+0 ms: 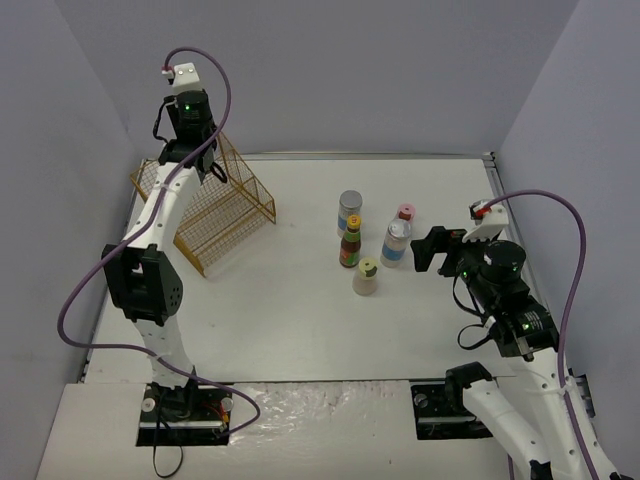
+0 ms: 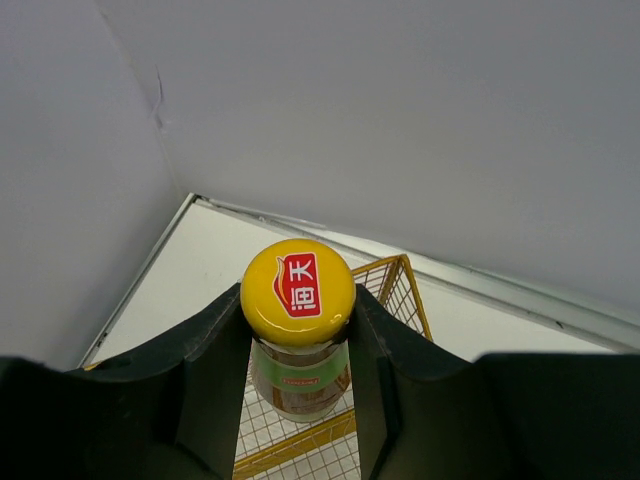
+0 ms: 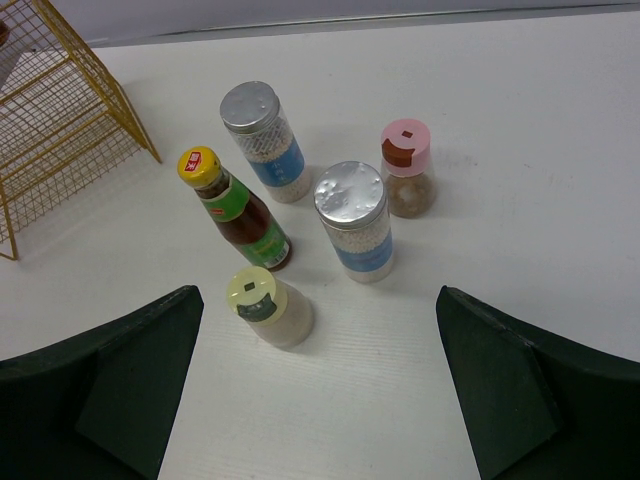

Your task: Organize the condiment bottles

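Far left, the left fingers (image 2: 215,380) are clamped on one yellow-capped bottle (image 2: 298,285), held above the wire basket (image 1: 215,215). The five other bottles (image 3: 350,215) stand clustered mid-surface (image 1: 300,320), apparently unsorted. The right fingers (image 3: 130,370), spread wide and empty, hover near them.

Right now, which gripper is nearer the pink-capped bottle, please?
Right. The right gripper hovers open beside the pink-capped bottle; the left gripper, far off, holds a yellow-capped bottle above the wire basket.
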Motion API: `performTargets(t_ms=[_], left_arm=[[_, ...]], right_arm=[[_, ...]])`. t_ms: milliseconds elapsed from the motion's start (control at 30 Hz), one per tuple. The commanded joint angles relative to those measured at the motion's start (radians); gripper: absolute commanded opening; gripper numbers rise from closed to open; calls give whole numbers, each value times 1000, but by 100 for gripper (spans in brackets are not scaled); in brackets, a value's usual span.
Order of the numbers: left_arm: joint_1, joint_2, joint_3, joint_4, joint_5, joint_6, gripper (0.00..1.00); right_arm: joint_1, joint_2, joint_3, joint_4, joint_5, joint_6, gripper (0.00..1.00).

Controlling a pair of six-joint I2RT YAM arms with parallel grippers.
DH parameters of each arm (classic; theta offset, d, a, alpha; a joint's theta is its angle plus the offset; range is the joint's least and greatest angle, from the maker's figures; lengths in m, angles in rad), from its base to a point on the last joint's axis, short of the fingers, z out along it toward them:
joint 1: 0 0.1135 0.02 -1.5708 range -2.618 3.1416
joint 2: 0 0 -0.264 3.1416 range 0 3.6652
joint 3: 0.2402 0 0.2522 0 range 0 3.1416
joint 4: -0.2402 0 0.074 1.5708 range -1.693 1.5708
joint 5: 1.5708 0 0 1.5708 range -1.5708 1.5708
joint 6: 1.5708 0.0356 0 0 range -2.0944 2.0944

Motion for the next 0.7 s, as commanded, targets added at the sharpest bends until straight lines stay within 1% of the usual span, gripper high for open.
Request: performTargets(t_ms=[0,233,400,500,667], left_arm=[[10,-59,-13,189,-36,-24,0],[10,-68,-161,288,-45,-49,0],[13,-53,-213,322,-40,-77,0],[17,-51,-259,340,-29,-109,5],[21,-56,-303,346,-33,-129,23]], right_arm=[[7,-6,1,76,17,0,100],[9,-19,-6,77,15,3,100],[11,-30,-10,76,22,3,100],[13,-34,-11,76,23,2,100],[18,-41,-13,77,25,2,100]])
